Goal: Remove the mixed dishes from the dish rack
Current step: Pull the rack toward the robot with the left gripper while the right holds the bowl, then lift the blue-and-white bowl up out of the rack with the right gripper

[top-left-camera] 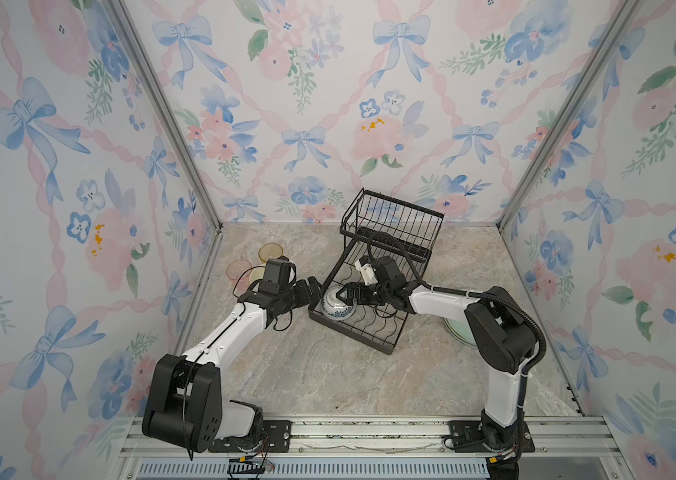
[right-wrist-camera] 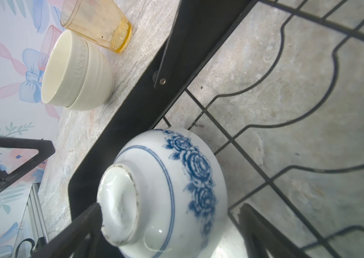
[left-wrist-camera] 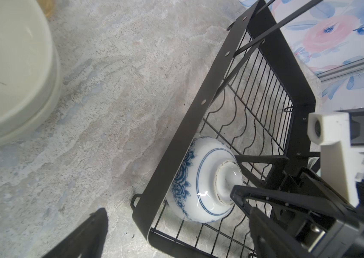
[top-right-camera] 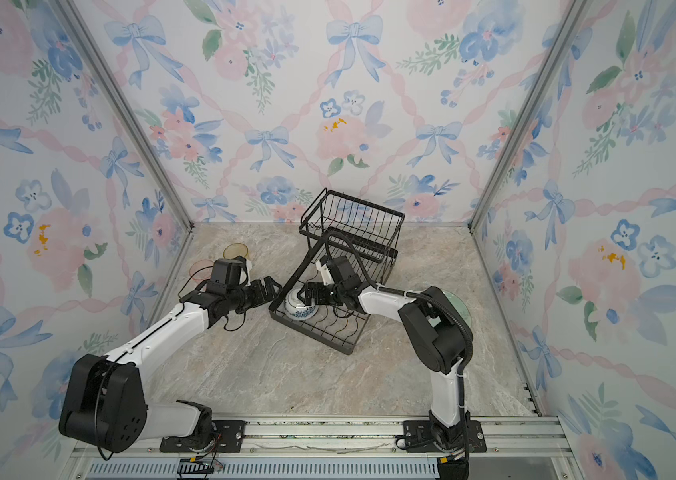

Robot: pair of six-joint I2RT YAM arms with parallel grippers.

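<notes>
One bowl (top-left-camera: pixel 337 307), blue-and-white, lies upturned in the left corner of the rack (left-wrist-camera: pixel 172 152) tray. The right gripper (top-left-camera: pixel 342 293) is spread wide astride its foot, unclamped. The left gripper (top-left-camera: pixel 316 286), also released, hovers just outside the rack's left edge.

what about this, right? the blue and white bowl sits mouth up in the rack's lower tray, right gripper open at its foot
No: the blue-and-white bowl lies upside down, foot ring showing, as the right wrist view makes plain. It is in the dish rack, on the lower tray, with the right gripper open at its foot.
</notes>
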